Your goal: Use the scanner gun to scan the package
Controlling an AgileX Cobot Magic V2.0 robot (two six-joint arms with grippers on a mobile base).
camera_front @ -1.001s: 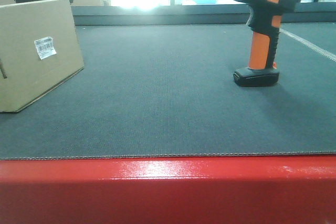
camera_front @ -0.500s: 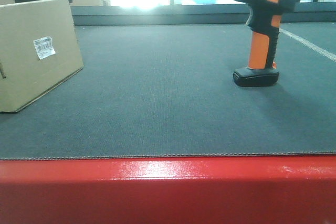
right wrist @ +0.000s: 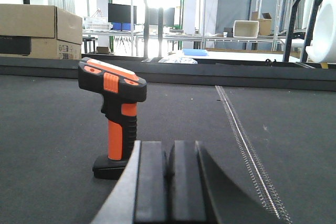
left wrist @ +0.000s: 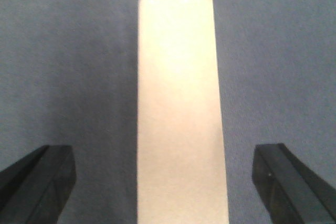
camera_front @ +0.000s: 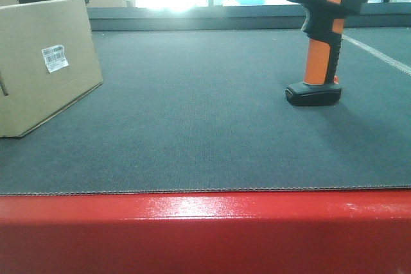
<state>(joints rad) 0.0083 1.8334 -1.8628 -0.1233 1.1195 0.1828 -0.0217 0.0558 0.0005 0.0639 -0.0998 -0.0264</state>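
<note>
Hovering above the box (left wrist: 178,103) at the desk's (camera_front: 205,133) left, the left fingers (left wrist: 39,179) are spread; an off-centre squeeze could twist it. Pressed together, the right fingers (right wrist: 152,182) could topple the upright scanner (camera_front: 319,36) ahead.

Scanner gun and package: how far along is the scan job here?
Done: nothing visible; the scanner gun stands untouched on the mat. In hand: the left gripper hangs open above the package, fingers either side, not touching; the right gripper, shut, sits short of the scanner gun. Left: grasping the scanner gun, aiming it at the barcode label, scanning.
</note>
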